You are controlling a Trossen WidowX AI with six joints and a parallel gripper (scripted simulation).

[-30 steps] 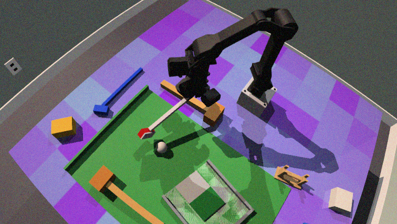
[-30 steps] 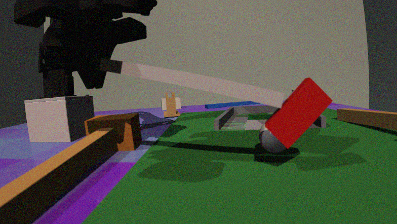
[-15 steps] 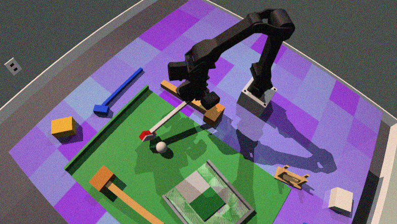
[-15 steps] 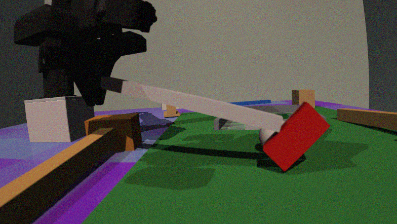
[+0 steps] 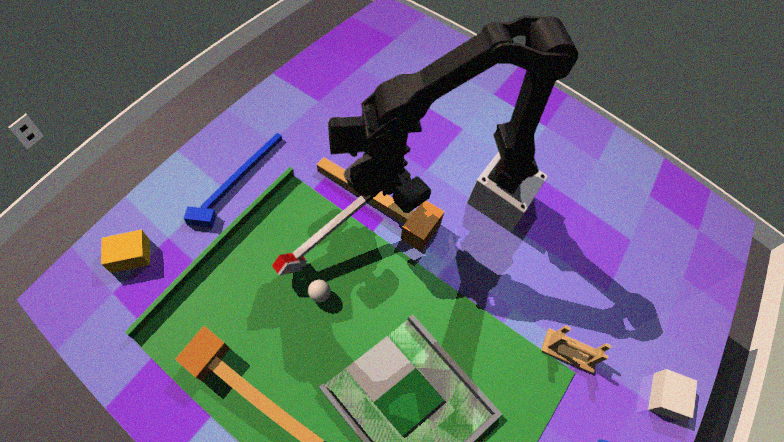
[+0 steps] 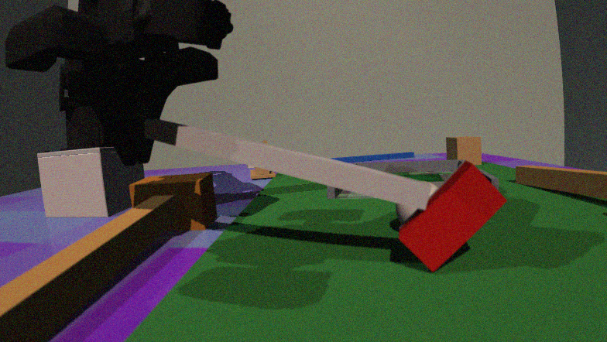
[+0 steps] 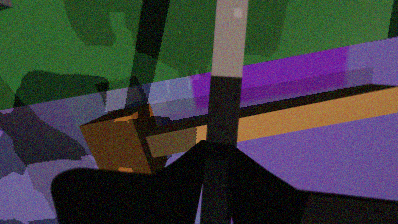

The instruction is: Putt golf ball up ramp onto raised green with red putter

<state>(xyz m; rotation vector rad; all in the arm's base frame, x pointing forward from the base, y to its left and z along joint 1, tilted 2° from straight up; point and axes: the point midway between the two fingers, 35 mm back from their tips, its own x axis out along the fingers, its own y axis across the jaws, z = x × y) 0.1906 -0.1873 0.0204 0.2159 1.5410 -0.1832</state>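
1 gripper clamps the red putter, head beside golf ball.

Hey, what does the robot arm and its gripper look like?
The arm is matte black all over, built from chunky, blocky links with rounded joints. It rises from a light grey square base with dark bolts at the corners. The gripper is black too. No cables or markings show.
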